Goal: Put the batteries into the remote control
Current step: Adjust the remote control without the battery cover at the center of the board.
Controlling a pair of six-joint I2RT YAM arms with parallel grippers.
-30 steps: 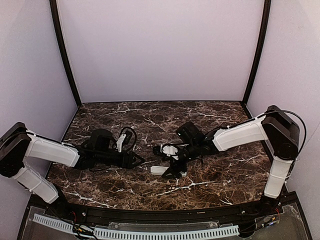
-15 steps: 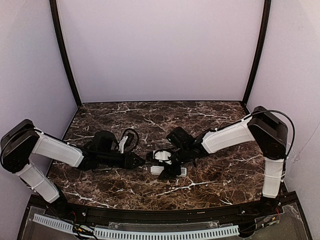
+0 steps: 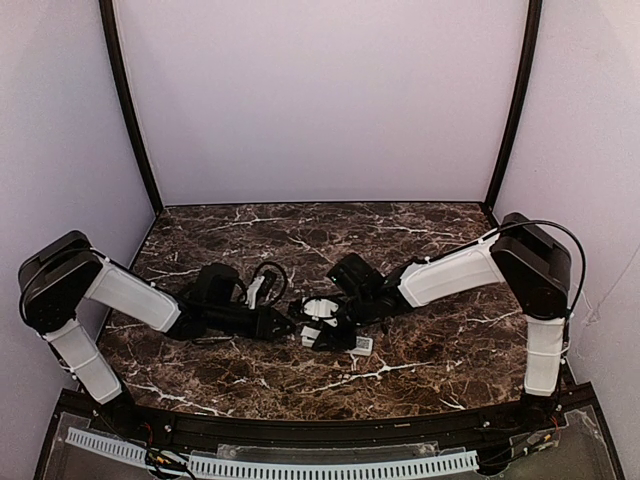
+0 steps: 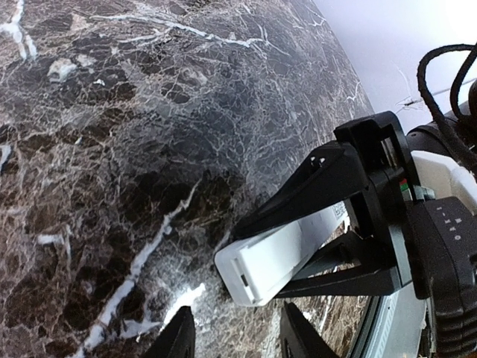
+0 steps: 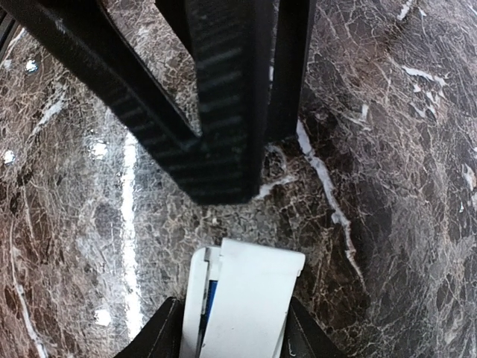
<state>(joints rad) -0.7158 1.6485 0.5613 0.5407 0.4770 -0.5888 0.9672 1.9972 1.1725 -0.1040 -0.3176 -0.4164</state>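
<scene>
The white remote control (image 3: 312,338) lies low over the marble, its near end pointing left. My right gripper (image 3: 337,334) is shut on its middle. In the right wrist view the remote (image 5: 253,306) sits between my right gripper's (image 5: 235,335) fingers. A white back cover lies slightly ajar on it, and a blue battery (image 5: 212,298) shows in the gap. The orange battery is hidden. My left gripper (image 3: 287,322) is open and empty, just left of the remote's end. In the left wrist view the remote (image 4: 279,253) lies just ahead of the left gripper (image 4: 237,339).
Dark marble tabletop (image 3: 420,360) with white veins. The remote's far end (image 3: 363,345) sticks out right of the right gripper. A black cable (image 3: 265,275) loops over the left wrist. Lilac walls stand on three sides.
The left gripper has moved right and the right gripper has moved left and down and closed on the remote. The two grippers now nearly meet at the remote's end.
</scene>
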